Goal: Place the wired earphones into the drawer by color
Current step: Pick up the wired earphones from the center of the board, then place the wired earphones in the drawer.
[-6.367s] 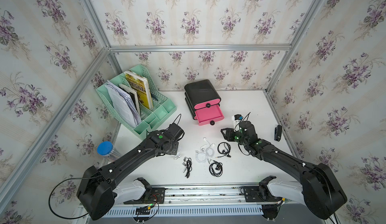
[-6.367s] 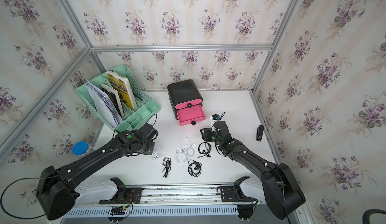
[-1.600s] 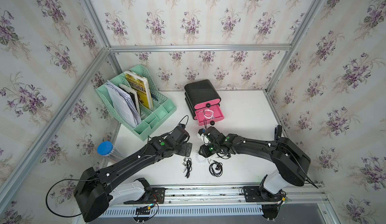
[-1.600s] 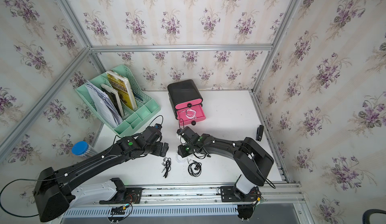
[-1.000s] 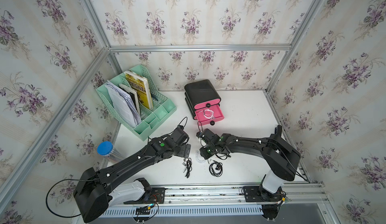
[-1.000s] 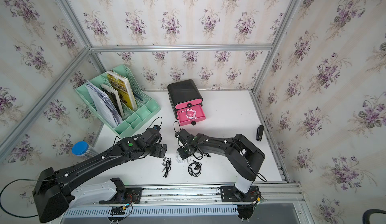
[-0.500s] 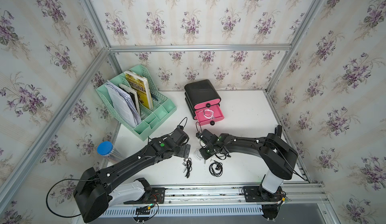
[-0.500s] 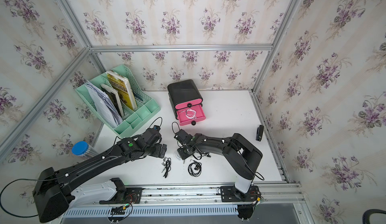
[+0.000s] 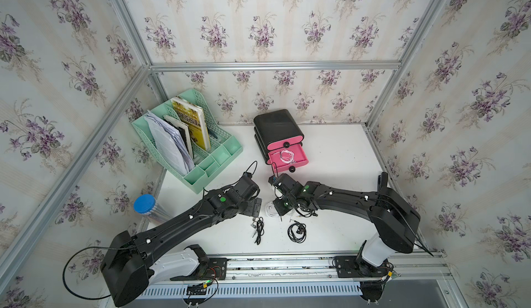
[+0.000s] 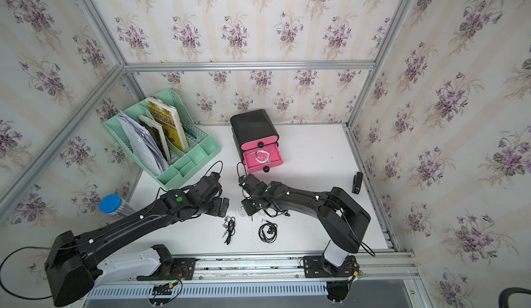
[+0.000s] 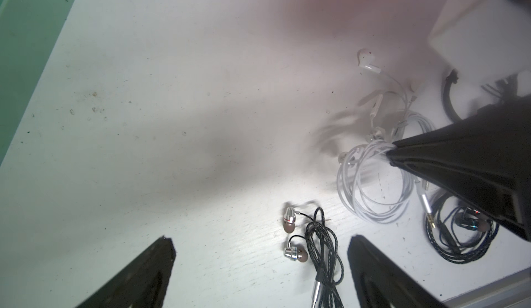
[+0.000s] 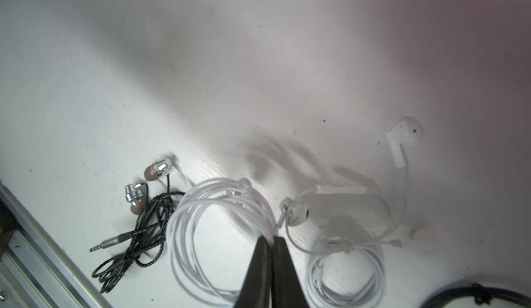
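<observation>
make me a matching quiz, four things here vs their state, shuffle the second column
1 left gripper
2 right gripper
3 upper drawer
4 lower drawer

a open, white earphones inside
b shut on white earphone coil
c closed
d open, holding nothing

Pairs: 1-d, 2-b, 3-c, 4-a

We have a white table (image 9: 330, 163). At the back sit a mint file organiser (image 9: 218, 157) on the left and a black-and-pink drawer unit (image 9: 277, 130) in the centre. A blue-capped container (image 9: 144, 204) is at the left edge, a small black object (image 10: 357, 182) at the right edge. Near the front lie black braided earphones (image 9: 258, 229) with a black earphone coil (image 9: 297, 232) beside them. Behind those are a white earphone coil (image 12: 218, 234) and, just beside it, looser white earphones (image 12: 344, 263).
</observation>
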### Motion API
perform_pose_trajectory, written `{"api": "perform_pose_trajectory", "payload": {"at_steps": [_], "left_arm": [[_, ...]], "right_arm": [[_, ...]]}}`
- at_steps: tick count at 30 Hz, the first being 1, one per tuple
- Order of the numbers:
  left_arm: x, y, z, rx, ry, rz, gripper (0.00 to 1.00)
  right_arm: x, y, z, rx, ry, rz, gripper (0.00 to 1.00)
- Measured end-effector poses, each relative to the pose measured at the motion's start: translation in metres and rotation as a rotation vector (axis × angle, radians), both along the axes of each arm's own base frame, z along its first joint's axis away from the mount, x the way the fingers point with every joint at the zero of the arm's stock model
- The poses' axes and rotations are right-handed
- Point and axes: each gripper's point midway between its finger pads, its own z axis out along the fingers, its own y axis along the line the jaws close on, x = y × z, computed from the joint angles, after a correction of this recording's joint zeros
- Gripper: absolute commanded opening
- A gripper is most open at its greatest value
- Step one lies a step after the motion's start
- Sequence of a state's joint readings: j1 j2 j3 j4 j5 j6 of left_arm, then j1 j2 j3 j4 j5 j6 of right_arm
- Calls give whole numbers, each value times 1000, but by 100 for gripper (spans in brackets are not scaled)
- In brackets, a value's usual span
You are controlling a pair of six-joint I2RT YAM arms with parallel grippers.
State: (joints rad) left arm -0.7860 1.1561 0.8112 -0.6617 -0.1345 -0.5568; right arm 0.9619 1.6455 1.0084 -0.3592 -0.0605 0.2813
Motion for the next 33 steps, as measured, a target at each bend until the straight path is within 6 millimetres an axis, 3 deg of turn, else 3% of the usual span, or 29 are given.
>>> {"api": "perform_pose_trajectory", "payload": {"at_steps": [22, 33], "left_arm": [[1, 19, 12, 33, -58, 56, 99], [1, 13, 13, 15, -58, 33, 99]], "right_arm": [[33, -1, 88, 119, -231, -102, 0], [34, -4, 95, 143, -229, -119, 0]]}}
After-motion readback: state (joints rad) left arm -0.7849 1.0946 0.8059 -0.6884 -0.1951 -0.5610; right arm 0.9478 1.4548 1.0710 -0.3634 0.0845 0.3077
